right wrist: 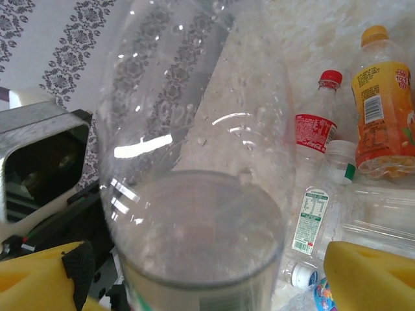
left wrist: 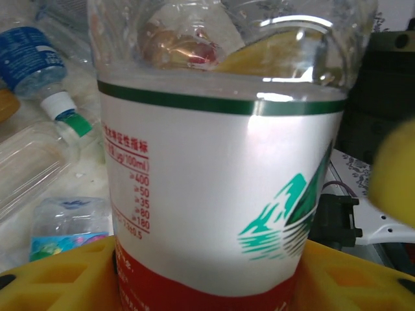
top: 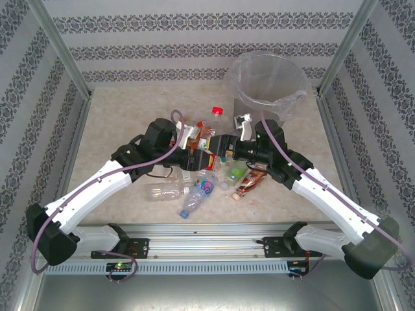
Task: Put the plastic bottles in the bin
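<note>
Loose bottles (top: 194, 194) lie heaped mid-table in the overhead view, and the bin (top: 256, 103) stands well apart at the far right. Over the heap the left gripper (top: 198, 155) and right gripper (top: 228, 149) face each other with one labelled bottle (top: 212, 155) between them.

From the left wrist, the left gripper (left wrist: 207, 282) is clamped on the labelled bottle (left wrist: 220, 194), with its yellow fingers (left wrist: 58, 278) pressed against the lower label.

From the right wrist, the right gripper (right wrist: 201, 278) stands apart around the clear part of what seems the same labelled bottle (right wrist: 194, 194). A gap shows beside each finger (right wrist: 369, 272). An orange bottle (right wrist: 382, 110) lies beyond on the table.
</note>
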